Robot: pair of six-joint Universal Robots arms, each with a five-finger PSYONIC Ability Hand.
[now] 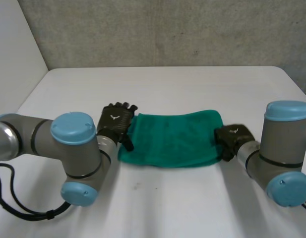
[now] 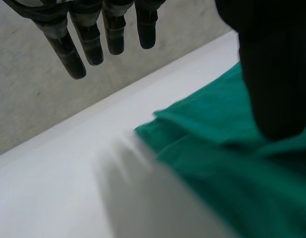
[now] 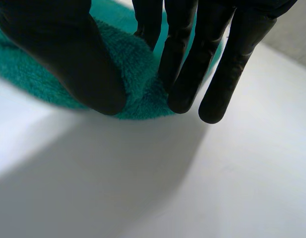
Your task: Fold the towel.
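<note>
Though the green towel [image 1: 172,141] already lies doubled in the middle of the white counter [image 1: 167,84], layers showing at its left end, I'd say another fold is left. The left hand [image 1: 114,121] hangs at that end, fingers straight, gripping nothing. The right hand [image 1: 231,138] has the right edge bunched between thumb and fingers. Nothing blocks the fold.

Soft, even light fell from above on the white table [image 1: 167,84], which was bright all around the towel [image 1: 172,141]. The green cloth was evenly lit, darker only inside its folds. The left hand's fingers [image 2: 68,54] caught pale glints along their sides, while the right hand [image 3: 68,59] at the towel's edge showed near-black, its surface detail still partly visible.
</note>
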